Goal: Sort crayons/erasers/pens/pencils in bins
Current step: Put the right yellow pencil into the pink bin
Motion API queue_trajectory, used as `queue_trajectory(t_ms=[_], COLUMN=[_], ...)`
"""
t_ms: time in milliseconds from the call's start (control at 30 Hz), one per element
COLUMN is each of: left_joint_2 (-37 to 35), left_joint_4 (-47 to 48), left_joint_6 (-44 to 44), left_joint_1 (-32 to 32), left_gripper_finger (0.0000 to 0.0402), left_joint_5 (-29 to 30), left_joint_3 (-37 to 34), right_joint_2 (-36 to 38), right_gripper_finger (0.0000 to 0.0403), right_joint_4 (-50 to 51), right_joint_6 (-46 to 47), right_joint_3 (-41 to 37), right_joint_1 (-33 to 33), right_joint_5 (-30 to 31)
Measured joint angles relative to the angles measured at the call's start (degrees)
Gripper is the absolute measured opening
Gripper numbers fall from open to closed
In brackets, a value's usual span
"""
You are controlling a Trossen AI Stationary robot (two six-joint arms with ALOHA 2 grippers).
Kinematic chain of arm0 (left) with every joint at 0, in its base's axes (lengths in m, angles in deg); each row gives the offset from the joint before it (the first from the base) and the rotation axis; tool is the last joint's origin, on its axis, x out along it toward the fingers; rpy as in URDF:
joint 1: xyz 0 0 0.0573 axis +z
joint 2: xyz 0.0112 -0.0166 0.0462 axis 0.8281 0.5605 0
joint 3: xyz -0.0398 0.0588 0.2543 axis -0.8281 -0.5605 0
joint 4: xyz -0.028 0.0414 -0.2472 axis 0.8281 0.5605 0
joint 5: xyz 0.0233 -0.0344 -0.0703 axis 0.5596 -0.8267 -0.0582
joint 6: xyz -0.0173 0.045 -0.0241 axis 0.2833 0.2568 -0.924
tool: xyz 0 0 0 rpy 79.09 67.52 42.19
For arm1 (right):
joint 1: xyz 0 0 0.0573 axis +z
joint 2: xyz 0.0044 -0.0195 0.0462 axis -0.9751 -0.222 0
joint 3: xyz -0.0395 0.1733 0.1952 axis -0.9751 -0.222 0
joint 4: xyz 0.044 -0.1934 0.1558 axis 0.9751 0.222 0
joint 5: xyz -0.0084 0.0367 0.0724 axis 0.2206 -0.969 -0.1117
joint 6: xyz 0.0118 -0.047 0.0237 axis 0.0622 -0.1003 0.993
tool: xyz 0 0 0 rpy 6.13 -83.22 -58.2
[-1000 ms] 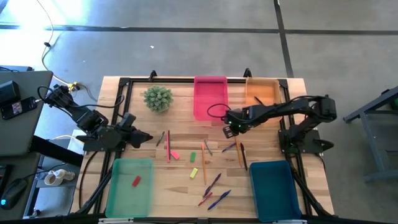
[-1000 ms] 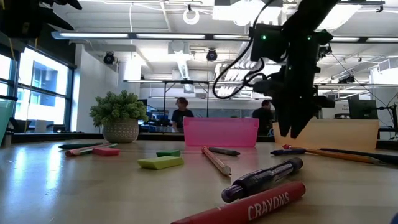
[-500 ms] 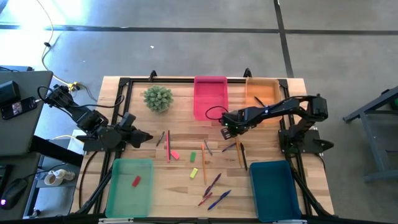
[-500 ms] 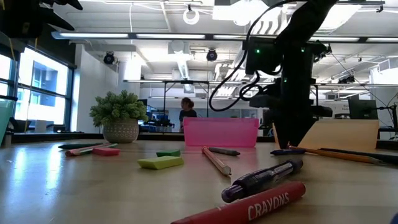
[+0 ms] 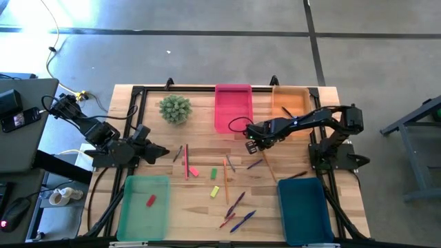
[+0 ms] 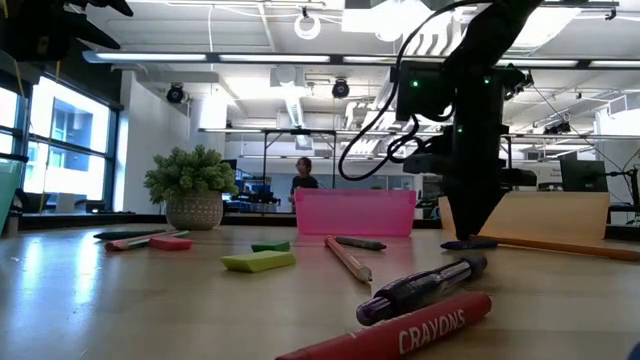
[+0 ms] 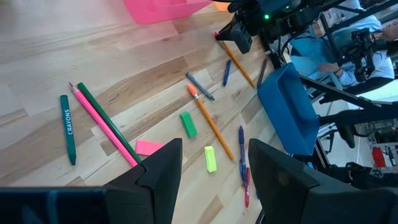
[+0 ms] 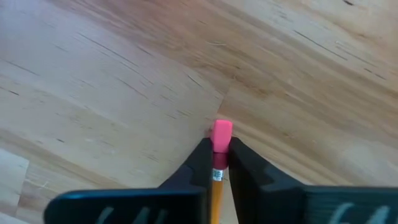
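Observation:
My right gripper (image 5: 256,146) stands over the table's right middle, pointing down, shut on a yellow-orange pencil (image 5: 268,167) that runs from it toward the teal bin (image 5: 303,207). My left gripper (image 5: 155,150) waits open above the table's left side, its fingers (image 7: 163,168) empty. Red and green pencils (image 5: 185,162) and another orange pencil (image 5: 225,176) lie at the centre. Beside them lie a pink eraser (image 5: 193,171), a green one (image 5: 213,173) and a yellow one (image 5: 215,192). A red eraser (image 5: 151,200) lies in the light green bin (image 5: 143,207). My right gripper pinches the pencil between its two fingers (image 8: 202,158) just behind the pink eraser tip (image 8: 221,134), coming from above and pointing down. The eraser tip pokes out past the fingertips. The rest of the pencil (image 6: 560,247) lies low along the table.
The pink bin (image 5: 233,103) and the orange bin (image 5: 289,100) stand at the far edge, with a potted plant (image 5: 175,108) to their left. A black pen (image 5: 298,175) lies against the teal bin. Blue and red pens and crayons (image 5: 236,210) are scattered near the front.
My right gripper has sunk toward the table and shut on the pencil's eraser end. The pencil's free end has swung toward the table's right edge. The black pen beside it has slid to the right, up to the teal bin.

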Motion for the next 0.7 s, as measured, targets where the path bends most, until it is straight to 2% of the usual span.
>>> queue_trajectory(t_ms=[233, 433, 700], left_joint_2=[0.0, 0.0, 0.0], left_joint_4=[-0.01, 0.0, 0.02], left_joint_6=[0.0, 1.47, 5.05], left_joint_1=[0.0, -0.02, 0.0], left_gripper_finger=[0.0172, 0.0172, 0.0172], left_joint_5=[0.0, 0.02, 0.74], left_joint_3=[-0.02, -0.02, -0.02], right_joint_2=[2.16, 8.04, 17.36], right_gripper_finger=[0.0014, 0.0009, 0.0008], right_joint_4=[0.42, 1.8, -2.57], right_joint_6=[-0.32, -0.52, -2.2], right_joint_3=[-0.34, -0.35, -0.33], right_joint_1=[0.0, -0.13, -1.62], right_joint_5=[0.21, 1.68, 5.77])
